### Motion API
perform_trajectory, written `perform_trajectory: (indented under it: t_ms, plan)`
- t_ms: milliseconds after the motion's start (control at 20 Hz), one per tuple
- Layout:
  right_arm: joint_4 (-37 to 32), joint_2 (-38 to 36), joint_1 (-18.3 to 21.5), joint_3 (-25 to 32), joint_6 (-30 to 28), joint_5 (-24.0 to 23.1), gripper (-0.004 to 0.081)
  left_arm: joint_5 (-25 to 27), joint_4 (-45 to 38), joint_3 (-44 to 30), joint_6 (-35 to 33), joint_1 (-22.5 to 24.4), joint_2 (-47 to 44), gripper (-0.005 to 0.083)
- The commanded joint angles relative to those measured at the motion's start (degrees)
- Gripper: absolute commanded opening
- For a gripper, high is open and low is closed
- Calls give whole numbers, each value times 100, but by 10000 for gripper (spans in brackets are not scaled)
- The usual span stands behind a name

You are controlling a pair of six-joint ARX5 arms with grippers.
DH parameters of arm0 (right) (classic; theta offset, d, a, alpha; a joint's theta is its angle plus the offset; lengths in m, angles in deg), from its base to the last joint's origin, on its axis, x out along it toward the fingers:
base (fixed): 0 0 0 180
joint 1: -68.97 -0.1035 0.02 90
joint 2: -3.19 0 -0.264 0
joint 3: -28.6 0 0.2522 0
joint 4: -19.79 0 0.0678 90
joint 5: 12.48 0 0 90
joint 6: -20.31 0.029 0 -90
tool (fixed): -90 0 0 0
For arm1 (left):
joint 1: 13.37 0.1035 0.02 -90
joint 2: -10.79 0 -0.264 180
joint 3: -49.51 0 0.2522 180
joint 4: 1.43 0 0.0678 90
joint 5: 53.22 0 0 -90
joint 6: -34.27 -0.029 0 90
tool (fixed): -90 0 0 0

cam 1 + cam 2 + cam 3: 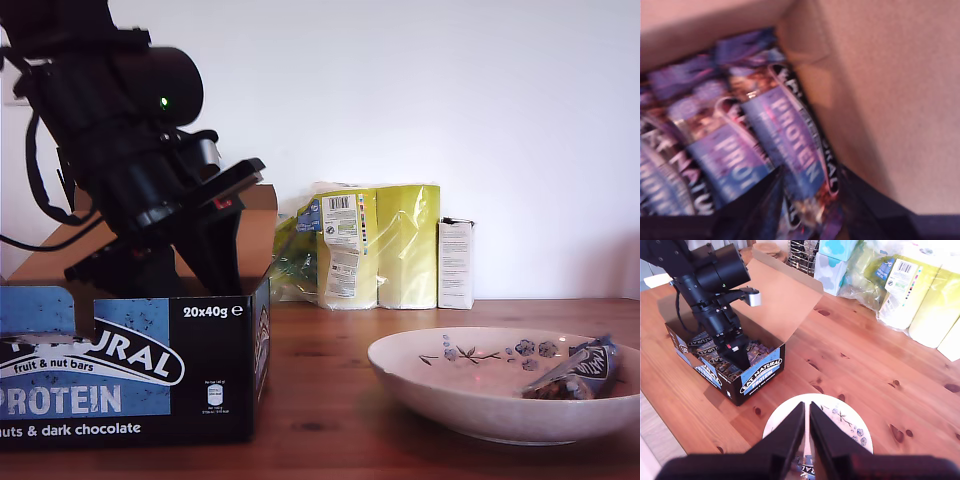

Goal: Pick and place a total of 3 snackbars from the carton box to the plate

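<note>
My first gripper [805, 210] reaches down inside the carton box [215, 350], a printed black-and-blue cardboard carton with plain brown flaps. Its dark fingers straddle one snackbar [790, 145], a slim bar in a glossy blue wrapper; whether they press on it I cannot tell. The snackbars [730, 160] lie packed side by side, long axes parallel, running toward the box's brown back wall. Beside the box, on the knotty wooden table [865, 370], sits the plate [460, 395], a shallow round cream dish with painted blue flowers. One wrapped bar [580, 372] lies in it. My second gripper [807, 432] hangs above the plate, nearly clenched, holding nothing.
</note>
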Motion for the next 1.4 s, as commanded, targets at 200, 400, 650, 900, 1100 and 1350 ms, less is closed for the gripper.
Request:
perform_trajectory:
  t_ms: [200,400,650,900,1100,1350]
  plan:
    - [-42,-2,15,125,4,-11,-13,-24,-87,-76,20,173,258,342]
    - [-90,-2,15,125,4,-13,-13,-55,-133,-76,17,173,289,342]
    - [-85,-2,15,125,4,-15,-13,-247,-153,-79,52,173,584,342]
    - [-81,-2,15,125,7,-20,-13,-579,-514,-76,131,168,647,279]
    - [-79,-2,15,125,7,-85,-13,-739,-675,-76,153,168,640,249]
    - [-39,-2,15,125,7,-166,-13,-1069,-931,-74,186,179,640,249]
